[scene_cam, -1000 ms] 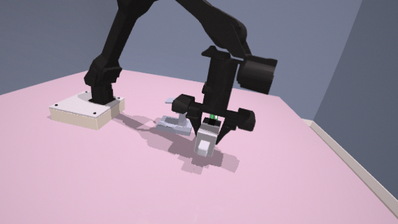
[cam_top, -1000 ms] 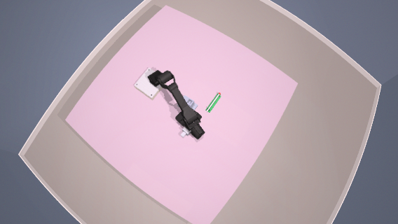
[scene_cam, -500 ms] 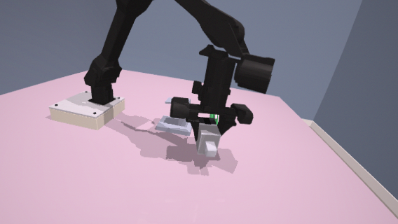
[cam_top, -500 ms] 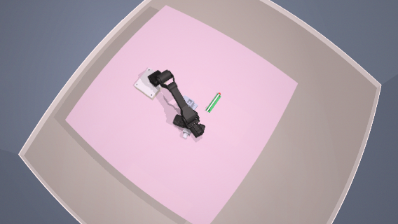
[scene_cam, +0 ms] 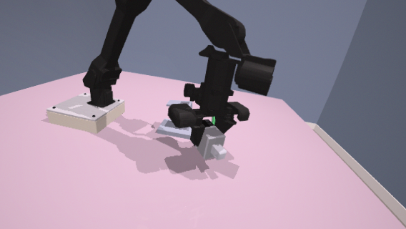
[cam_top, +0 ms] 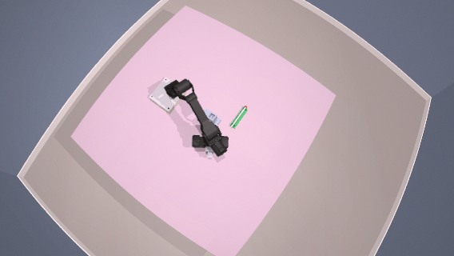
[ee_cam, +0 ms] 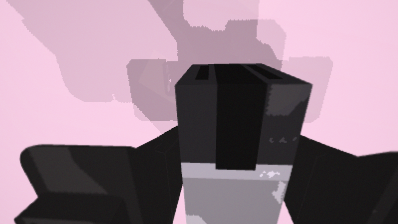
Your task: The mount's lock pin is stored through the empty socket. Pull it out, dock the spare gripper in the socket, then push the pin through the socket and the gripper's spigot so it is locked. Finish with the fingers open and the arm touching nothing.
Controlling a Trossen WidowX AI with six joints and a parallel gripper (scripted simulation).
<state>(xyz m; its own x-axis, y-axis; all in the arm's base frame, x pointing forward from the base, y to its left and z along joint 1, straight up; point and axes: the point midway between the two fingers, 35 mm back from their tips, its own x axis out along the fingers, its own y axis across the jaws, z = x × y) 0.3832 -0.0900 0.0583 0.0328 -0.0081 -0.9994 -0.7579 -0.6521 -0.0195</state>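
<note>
My gripper (scene_cam: 211, 132) (ee_cam: 225, 126) is shut on the spare gripper (cam_top: 209, 153) (scene_cam: 213, 139) (ee_cam: 231, 202), a grey block with a pale square spigot and black jaws. It holds it above the table, tilted, with the spigot facing the exterior camera. The blue-grey mount (cam_top: 217, 121) (scene_cam: 171, 132) stands between the held piece and the arm's base; its socket is partly hidden by the arm. A thin white rod with a red end (cam_top: 245, 107), seemingly the lock pin, lies along a green holder (cam_top: 240, 118). A bit of green shows behind my gripper in the exterior view.
The arm's white base plate (cam_top: 161, 102) (scene_cam: 71, 109) is bolted on a cream block at the left. The pink mat (cam_top: 256, 176) (scene_cam: 107, 200) lies inside a pale raised rim (cam_top: 428, 98) (scene_cam: 357, 175). The arm's shadow falls across the mat under the held piece.
</note>
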